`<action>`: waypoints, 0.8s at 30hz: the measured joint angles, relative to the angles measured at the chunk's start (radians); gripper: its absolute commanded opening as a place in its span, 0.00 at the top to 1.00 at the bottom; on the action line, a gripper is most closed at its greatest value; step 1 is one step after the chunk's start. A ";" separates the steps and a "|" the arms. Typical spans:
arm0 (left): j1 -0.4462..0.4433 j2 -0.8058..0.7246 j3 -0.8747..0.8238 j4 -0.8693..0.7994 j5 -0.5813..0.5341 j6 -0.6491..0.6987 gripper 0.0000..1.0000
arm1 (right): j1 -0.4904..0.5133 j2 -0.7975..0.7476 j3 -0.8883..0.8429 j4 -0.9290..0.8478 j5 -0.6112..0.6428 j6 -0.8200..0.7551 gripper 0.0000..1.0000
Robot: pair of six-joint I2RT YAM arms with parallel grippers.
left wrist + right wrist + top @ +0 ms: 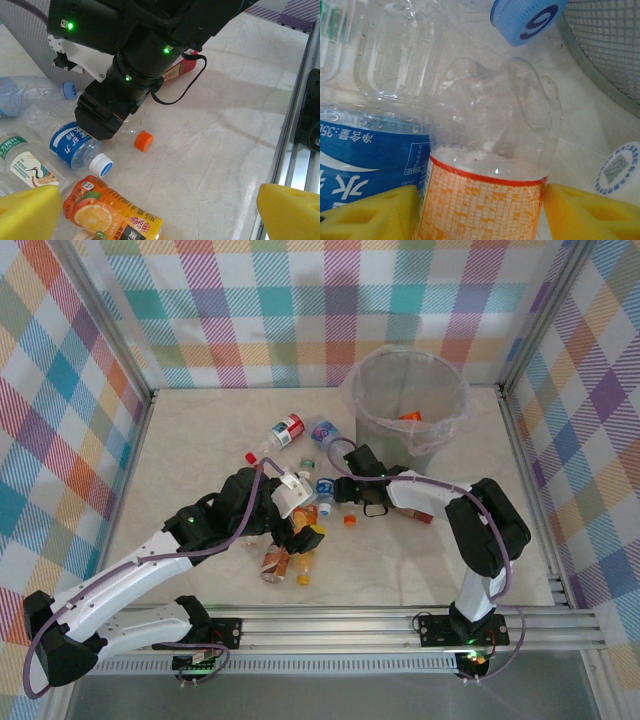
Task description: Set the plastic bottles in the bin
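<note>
orange-labelled bottle [482, 200]: on the desk [580, 150], just beside a blue-labelled bottle [365, 170], near the bin [610, 45] | my right pincer [480, 220]: pads open at its two sides | my left pincer [160, 215]: spread wide, above a juice bottle [110, 215]

You're facing tall round grey mesh bin [395, 375] standing at far side of table [200, 440], right of centre. Clear plastic bottles [285, 432] lying scattered left of and before it. Small orange cap [143, 140] of orange-labelled bottle lying just right of blue-labelled clear bottle [75, 145]. Orange-labelled clear bottle [480, 200] sitting between jaws of your right gripper [480, 220], blue-labelled one just beside it.
</note>
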 measured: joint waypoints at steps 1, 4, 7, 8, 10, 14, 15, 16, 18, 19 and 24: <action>0.000 0.000 0.000 0.000 0.000 0.000 0.00 | 0.000 0.004 0.003 -0.002 0.003 0.000 0.34; 0.000 0.000 0.000 0.000 0.000 -0.001 0.00 | 0.000 0.021 0.013 -0.006 0.010 0.000 0.33; 0.000 0.000 0.000 0.000 0.000 -0.003 0.00 | 0.000 0.031 0.017 -0.011 0.017 0.000 0.34; 0.000 0.000 0.000 0.000 0.000 -0.003 0.00 | 0.000 0.031 0.017 -0.014 0.018 0.000 0.35; 0.000 0.000 0.000 0.000 0.000 -0.003 0.00 | 0.000 0.031 0.018 -0.018 0.021 -0.001 0.38; 0.000 0.000 0.000 0.001 0.000 -0.003 0.00 | 0.000 0.031 0.019 -0.021 0.021 -0.001 0.41; 0.000 0.000 0.000 0.002 0.000 -0.003 0.00 | 0.000 0.031 0.019 -0.022 0.021 -0.001 0.42; 0.000 0.000 0.000 0.003 0.001 -0.004 0.00 | 0.000 0.031 0.019 -0.023 0.021 -0.002 0.42; 0.000 0.000 0.000 0.003 0.001 -0.004 0.00 | 0.001 0.030 0.020 -0.025 0.021 -0.004 0.43; 0.000 0.000 0.000 0.003 0.001 -0.004 0.00 | 0.002 0.029 0.020 -0.026 0.024 -0.005 0.44; 0.000 0.000 0.000 0.003 0.003 -0.007 0.00 | 0.014 0.002 0.020 -0.068 0.047 -0.017 0.45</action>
